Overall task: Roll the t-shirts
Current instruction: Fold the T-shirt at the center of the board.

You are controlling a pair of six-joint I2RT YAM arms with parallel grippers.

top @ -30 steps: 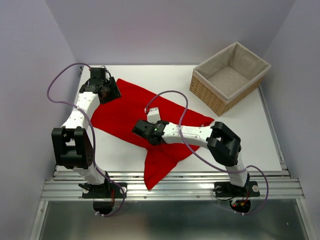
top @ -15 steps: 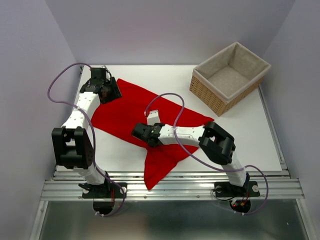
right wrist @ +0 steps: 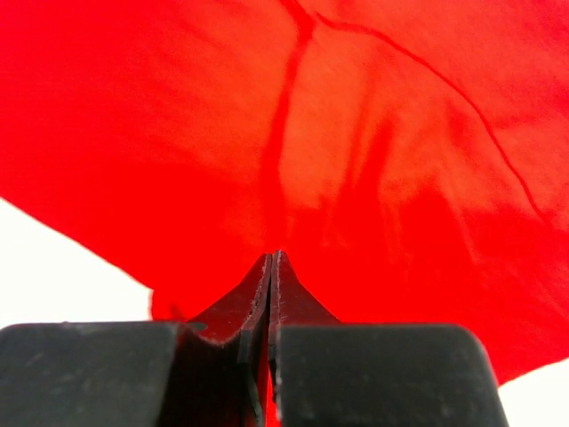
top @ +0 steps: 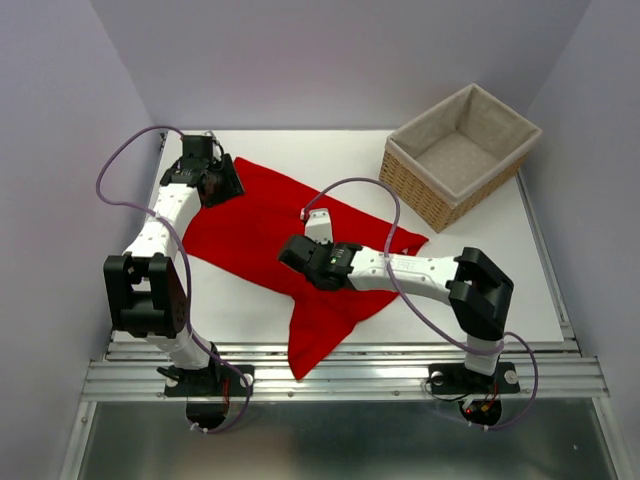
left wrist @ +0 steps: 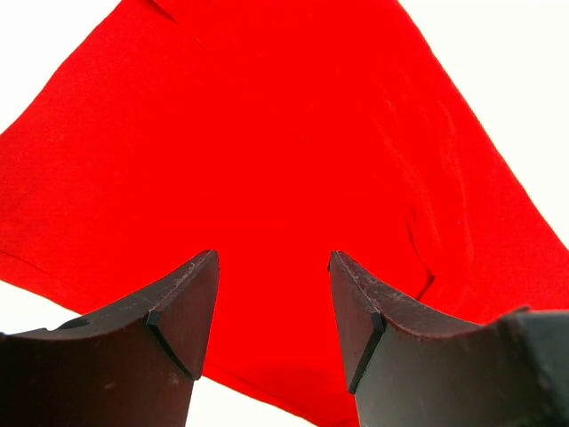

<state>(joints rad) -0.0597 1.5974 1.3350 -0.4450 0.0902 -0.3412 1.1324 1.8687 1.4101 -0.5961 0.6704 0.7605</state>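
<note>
A: Where does your red t-shirt (top: 262, 222) lie?

B: Pictured from above, it is spread nearly flat on the left and middle of the white desk (top: 540, 270). One narrow end trails down to the desk's near edge, between your two arm bases. A lined wicker basket (top: 420, 195) stands at the far right corner, just beside the shirt's right tip.

A: And your left tool (left wrist: 271, 258)?

B: It sits at the shirt's far left corner with its jaws standing well apart and nothing between them. Through the gap, its wrist camera shows only smooth red cloth and a strip of white desk on either side.

A: Your right tool (right wrist: 269, 258)?

B: It reaches in low over the middle of the shirt, close to the cloth's near edge. Its jaws are pressed tight together, tips above the cloth. A dark crease runs up the fabric beyond those tips. Whether a fold is caught between them, you cannot tell from the wrist view.
</note>
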